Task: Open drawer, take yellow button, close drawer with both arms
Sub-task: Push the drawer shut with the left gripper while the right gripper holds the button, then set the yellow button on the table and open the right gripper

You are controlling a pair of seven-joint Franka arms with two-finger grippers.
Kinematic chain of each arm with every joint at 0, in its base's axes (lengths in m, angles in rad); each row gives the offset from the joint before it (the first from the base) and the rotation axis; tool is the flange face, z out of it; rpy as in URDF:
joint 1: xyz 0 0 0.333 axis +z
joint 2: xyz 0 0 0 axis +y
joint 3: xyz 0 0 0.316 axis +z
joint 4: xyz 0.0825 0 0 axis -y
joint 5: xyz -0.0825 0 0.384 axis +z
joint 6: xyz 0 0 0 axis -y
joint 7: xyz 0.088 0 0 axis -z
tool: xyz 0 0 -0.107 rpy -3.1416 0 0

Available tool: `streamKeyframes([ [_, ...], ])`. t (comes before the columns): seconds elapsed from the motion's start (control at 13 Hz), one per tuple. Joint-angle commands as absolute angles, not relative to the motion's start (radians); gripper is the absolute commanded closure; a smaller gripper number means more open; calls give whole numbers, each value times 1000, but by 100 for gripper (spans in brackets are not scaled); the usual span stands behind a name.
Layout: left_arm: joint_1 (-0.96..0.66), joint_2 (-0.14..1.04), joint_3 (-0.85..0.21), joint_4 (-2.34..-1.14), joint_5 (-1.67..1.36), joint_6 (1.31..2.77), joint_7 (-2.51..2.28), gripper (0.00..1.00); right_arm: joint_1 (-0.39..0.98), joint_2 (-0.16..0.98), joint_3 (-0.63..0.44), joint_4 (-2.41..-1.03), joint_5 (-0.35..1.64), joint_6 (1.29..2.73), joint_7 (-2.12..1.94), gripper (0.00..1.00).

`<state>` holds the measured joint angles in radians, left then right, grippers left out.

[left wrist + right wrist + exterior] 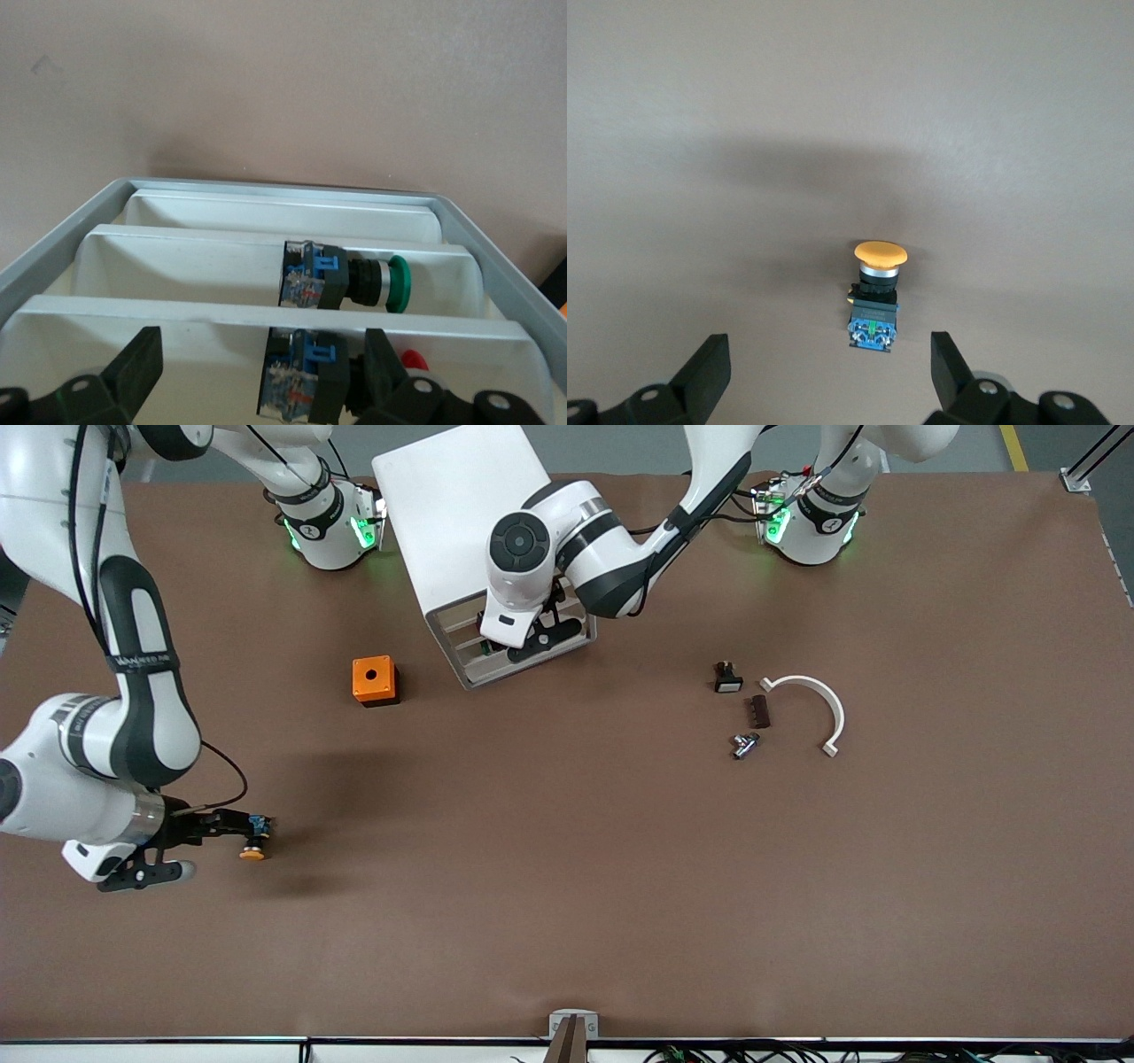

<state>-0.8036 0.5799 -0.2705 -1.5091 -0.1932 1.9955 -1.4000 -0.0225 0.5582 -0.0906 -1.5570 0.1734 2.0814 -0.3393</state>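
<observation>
The button lies on the brown table at the right arm's end, with an orange-yellow cap, black middle and blue rear block. My right gripper is open well above it, touching nothing. In the right wrist view the button lies just ahead of the open gripper. My left gripper is open at the front of the white cabinet. The left wrist view shows its open gripper astride a white tray drawer. That drawer holds a red-capped button. I cannot tell whether it is the uppermost.
A green-capped button lies in the next compartment. An orange cube with a hole stands beside the cabinet. Toward the left arm's end lie a black white-faced button, a brown block, a metal part and a white curved bracket.
</observation>
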Motion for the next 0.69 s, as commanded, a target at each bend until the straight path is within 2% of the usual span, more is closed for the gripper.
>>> streamKeyframes([
  [0.0, -818, 581, -276, -1505, -221, 1980, -1422, 0, -21, 453, -89, -1585, 180, 2042, -354, 0],
  [0.23, -749, 563, -258, -1494, -201, 1980, -1413, 0, -5, 359, -92, -1585, 160, 1965, -348, 0],
  [0.62, -433, 451, -259, -1482, 1, 1932, -1384, 0, 3, 246, -92, -1548, 115, 1841, -336, 0],
])
